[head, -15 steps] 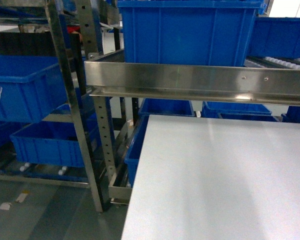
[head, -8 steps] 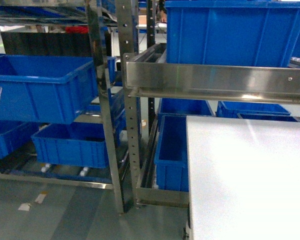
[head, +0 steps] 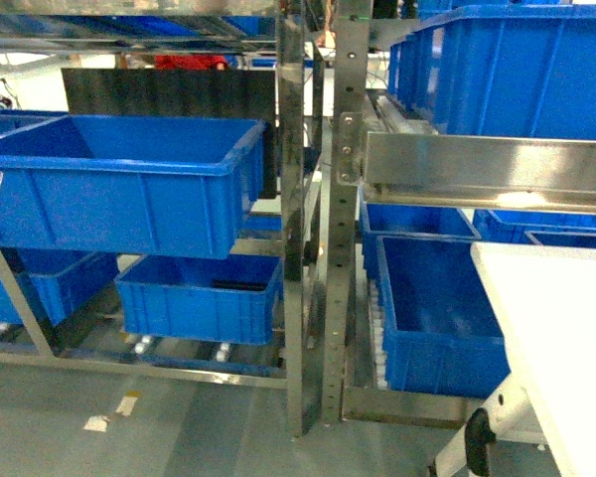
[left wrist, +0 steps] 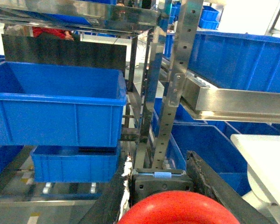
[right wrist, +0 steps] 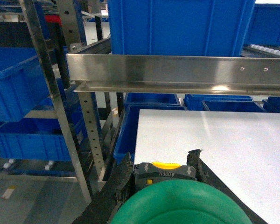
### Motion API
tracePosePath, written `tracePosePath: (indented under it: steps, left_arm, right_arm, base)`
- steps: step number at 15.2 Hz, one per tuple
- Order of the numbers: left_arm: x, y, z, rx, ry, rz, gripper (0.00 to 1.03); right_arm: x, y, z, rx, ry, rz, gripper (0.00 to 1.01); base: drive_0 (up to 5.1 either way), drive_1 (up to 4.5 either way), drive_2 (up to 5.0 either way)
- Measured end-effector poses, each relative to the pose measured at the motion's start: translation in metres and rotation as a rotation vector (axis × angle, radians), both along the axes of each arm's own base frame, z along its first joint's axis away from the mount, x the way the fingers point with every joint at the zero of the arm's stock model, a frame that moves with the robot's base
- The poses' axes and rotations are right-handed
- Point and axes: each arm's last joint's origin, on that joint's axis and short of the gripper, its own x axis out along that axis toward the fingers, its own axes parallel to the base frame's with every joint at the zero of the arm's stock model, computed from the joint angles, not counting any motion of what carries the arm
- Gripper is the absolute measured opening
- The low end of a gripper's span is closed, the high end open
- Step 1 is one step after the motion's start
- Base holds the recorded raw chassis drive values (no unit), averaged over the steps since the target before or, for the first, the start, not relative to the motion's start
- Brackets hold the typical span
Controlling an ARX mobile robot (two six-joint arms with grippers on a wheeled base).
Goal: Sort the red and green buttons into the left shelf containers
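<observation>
The left gripper (left wrist: pixel 170 198) is clamped on the red mushroom-capped button (left wrist: pixel 177 208), near the silvery steel left shelf (head: pixel 300 199). The right gripper (right wrist: pixel 161 184) grips the round green-capped button (right wrist: pixel 177 205) over the white table (right wrist: pixel 214 140). On the left, the large bright-blue plastic bin (head: pixel 129 179) sits tilted on the rack, its visible interior bare; a smaller blue bin (head: pixel 201 298) sits below.

The left claw (left wrist: pixel 170 198) holds a button (left wrist: pixel 177 210) between its fingers, and ahead of it stand two rack posts (left wrist: pixel 177 88). To its front left a big bin (left wrist: pixel 56 109) rests on the left rack, with another bin (left wrist: pixel 74 163) below. The right claw (right wrist: pixel 161 186) holds a second button (right wrist: pixel 175 205) over a table (right wrist: pixel 214 140); a rail (right wrist: pixel 177 72) crosses ahead, carrying a bin (right wrist: pixel 177 25).
</observation>
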Motion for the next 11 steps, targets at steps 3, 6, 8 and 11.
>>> tracePosePath:
  steps: [3,6,8,11]
  left_arm:
    - [-0.0001,0.0001,0.0002,0.0,-0.001,0.001,0.28]
    - [-0.0001,0.0,0.0002,0.0,-0.001,0.0,0.28]
    - [-0.0001,0.0,0.0001,0.0,-0.001,0.0,0.28]
    - [-0.0002,0.0001,0.0003,-0.001,-0.002,0.0,0.28]
  right_arm:
    - [0.0,0.0,-0.0001,0.0,0.001,0.0,0.29]
    - [0.0,0.0,-0.0001,0.0,0.001,0.0,0.29]
    - [0.0,0.0,-0.0002,0.0,0.002,0.001,0.29]
    - [0.0,0.0,0.0002,0.0,-0.002,0.002,0.29]
  base:
    - [-4.5,4.0,0.5]
    - [-4.0,4.62,-0.5]
    - [-4.0,4.62,-0.5]
    - [-4.0,4.62,-0.5]
